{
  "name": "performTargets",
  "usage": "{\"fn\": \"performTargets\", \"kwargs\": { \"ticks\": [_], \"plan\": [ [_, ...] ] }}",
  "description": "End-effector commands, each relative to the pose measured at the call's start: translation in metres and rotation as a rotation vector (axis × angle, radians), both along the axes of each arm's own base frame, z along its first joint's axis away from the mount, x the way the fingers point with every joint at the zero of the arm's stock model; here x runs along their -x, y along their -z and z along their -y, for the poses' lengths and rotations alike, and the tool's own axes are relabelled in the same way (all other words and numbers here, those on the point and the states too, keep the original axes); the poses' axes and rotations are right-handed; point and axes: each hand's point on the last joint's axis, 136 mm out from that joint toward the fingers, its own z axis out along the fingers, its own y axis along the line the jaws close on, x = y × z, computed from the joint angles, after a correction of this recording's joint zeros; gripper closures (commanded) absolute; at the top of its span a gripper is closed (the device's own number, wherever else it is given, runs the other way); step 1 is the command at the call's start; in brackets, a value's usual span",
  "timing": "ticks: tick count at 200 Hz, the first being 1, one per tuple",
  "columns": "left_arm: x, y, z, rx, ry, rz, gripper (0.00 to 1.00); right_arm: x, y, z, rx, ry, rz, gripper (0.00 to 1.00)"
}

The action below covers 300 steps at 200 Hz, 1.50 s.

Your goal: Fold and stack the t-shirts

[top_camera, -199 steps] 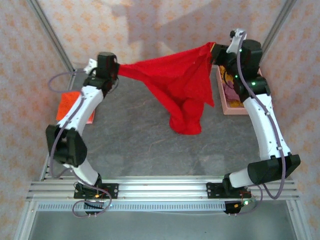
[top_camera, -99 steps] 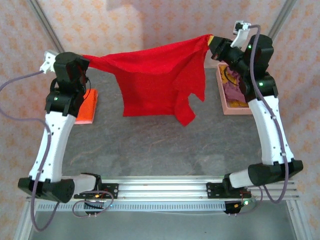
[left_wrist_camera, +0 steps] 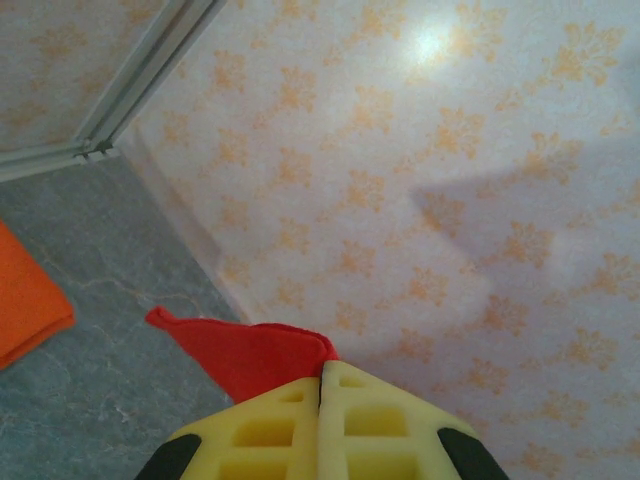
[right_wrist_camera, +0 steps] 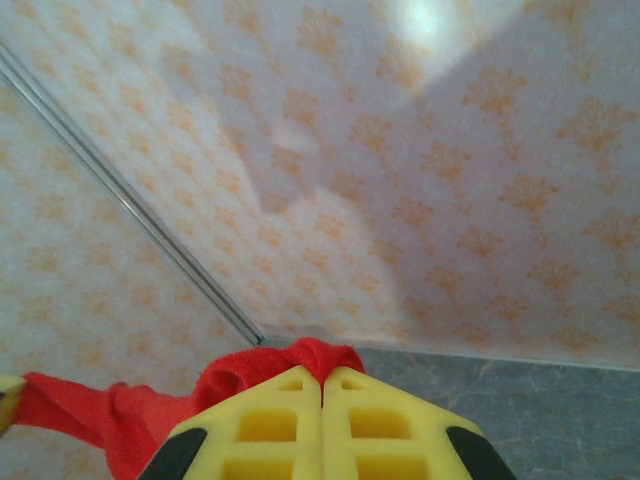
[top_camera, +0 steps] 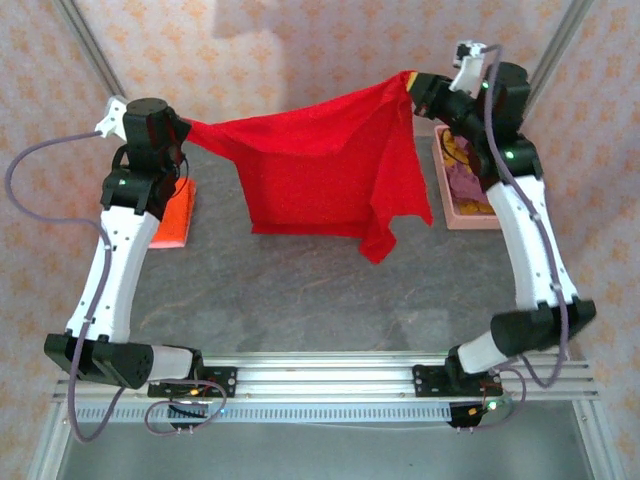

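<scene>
A bright red t-shirt (top_camera: 310, 170) hangs spread in the air between my two grippers, high over the back of the grey table (top_camera: 300, 290). My left gripper (top_camera: 186, 128) is shut on its left corner; red cloth (left_wrist_camera: 240, 355) pokes out past the yellow fingertips. My right gripper (top_camera: 412, 84) is shut on the right corner, with red cloth (right_wrist_camera: 300, 362) bunched at the tips. One sleeve dangles at the lower right (top_camera: 385, 235). An orange t-shirt (top_camera: 175, 215) lies folded at the table's left edge, also seen as an orange t-shirt (left_wrist_camera: 25, 305) in the left wrist view.
A pink plastic basket (top_camera: 462, 210) stands at the back right with mauve and yellow cloth (top_camera: 462, 170) inside. Patterned walls close in behind and at both sides. The arms' bases sit on the metal rail (top_camera: 330, 375) at the near edge.
Both grippers have risen and moved apart, pulling the red t-shirt from a bunched drape touching the table into a flat hanging sheet. The left arm swung left and up.
</scene>
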Motion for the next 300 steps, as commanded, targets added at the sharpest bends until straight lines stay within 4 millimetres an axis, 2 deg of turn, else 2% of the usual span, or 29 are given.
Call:
{"fn": "performTargets", "kwargs": {
  "ticks": [1, 17, 36, 37, 53, 63, 70, 78, 91, 108, 127, 144, 176, 197, 218, 245, 248, 253, 265, 275, 280, 292, 300],
  "plan": [
    [0.015, -0.044, -0.027, -0.021, -0.063, 0.091, 1.0, -0.03, -0.002, -0.015, -0.016, -0.065, 0.012, 1.0],
    [0.014, -0.055, -0.038, -0.011, -0.068, 0.103, 1.0, -0.051, -0.011, -0.031, -0.044, -0.119, 0.025, 1.0],
    [0.022, -0.079, -0.05, -0.014, -0.083, 0.145, 1.0, -0.078, -0.02, -0.053, -0.08, -0.186, 0.036, 1.0],
    [0.023, -0.081, -0.05, -0.015, -0.083, 0.148, 1.0, -0.076, -0.026, -0.053, -0.084, -0.189, 0.049, 1.0],
    [0.038, -0.108, -0.055, -0.046, -0.101, 0.193, 1.0, -0.086, -0.057, -0.063, -0.137, -0.225, 0.144, 1.0],
    [0.048, -0.122, -0.057, -0.068, -0.111, 0.207, 1.0, -0.085, -0.08, -0.061, -0.199, -0.246, 0.227, 1.0],
    [0.056, -0.13, -0.057, -0.081, -0.11, 0.217, 1.0, -0.087, -0.089, -0.057, -0.236, -0.251, 0.258, 1.0],
    [0.062, -0.135, -0.054, -0.091, -0.097, 0.226, 1.0, -0.09, -0.091, -0.054, -0.262, -0.253, 0.26, 1.0],
    [0.069, -0.133, -0.047, -0.095, -0.06, 0.225, 1.0, -0.095, -0.078, -0.052, -0.25, -0.247, 0.219, 1.0],
    [0.071, -0.108, -0.035, -0.061, -0.003, 0.201, 1.0, -0.107, -0.04, -0.054, -0.203, -0.232, 0.118, 1.0],
    [0.066, -0.057, -0.015, -0.022, 0.059, 0.141, 1.0, -0.12, 0.015, -0.052, -0.146, -0.194, 0.004, 1.0],
    [0.064, 0.001, 0.007, 0.02, 0.109, 0.039, 1.0, -0.123, 0.064, -0.044, -0.086, -0.142, -0.086, 1.0],
    [0.06, 0.107, 0.076, 0.084, 0.286, -0.148, 1.0, -0.112, 0.15, -0.021, 0.013, -0.04, -0.22, 1.0],
    [0.068, 0.164, 0.116, 0.099, 0.382, -0.279, 1.0, -0.1, 0.204, -0.001, 0.076, 0.042, -0.321, 1.0],
    [0.082, 0.207, 0.147, 0.119, 0.442, -0.368, 1.0, -0.085, 0.255, 0.02, 0.13, 0.14, -0.42, 1.0],
    [0.097, 0.241, 0.18, 0.129, 0.509, -0.445, 1.0, -0.071, 0.307, 0.043, 0.186, 0.252, -0.536, 1.0],
    [0.098, 0.245, 0.183, 0.127, 0.515, -0.456, 1.0, -0.07, 0.311, 0.045, 0.192, 0.26, -0.546, 0.98],
    [0.101, 0.251, 0.188, 0.125, 0.526, -0.474, 1.0, -0.068, 0.316, 0.048, 0.2, 0.277, -0.559, 0.88],
    [0.105, 0.264, 0.197, 0.119, 0.541, -0.514, 1.0, -0.065, 0.324, 0.056, 0.221, 0.32, -0.579, 0.52],
    [0.108, 0.27, 0.199, 0.109, 0.54, -0.533, 0.83, -0.061, 0.32, 0.061, 0.232, 0.342, -0.571, 0.3],
    [0.109, 0.271, 0.198, 0.102, 0.541, -0.537, 0.7, -0.059, 0.317, 0.064, 0.235, 0.357, -0.565, 0.22],
    [0.109, 0.266, 0.191, 0.062, 0.527, -0.529, 0.2, -0.051, 0.307, 0.072, 0.244, 0.393, -0.54, 0.14],
    [0.109, 0.257, 0.181, 0.012, 0.504, -0.513, 0.02, -0.045, 0.302, 0.075, 0.24, 0.412, -0.523, 0.12]
  ]
}}
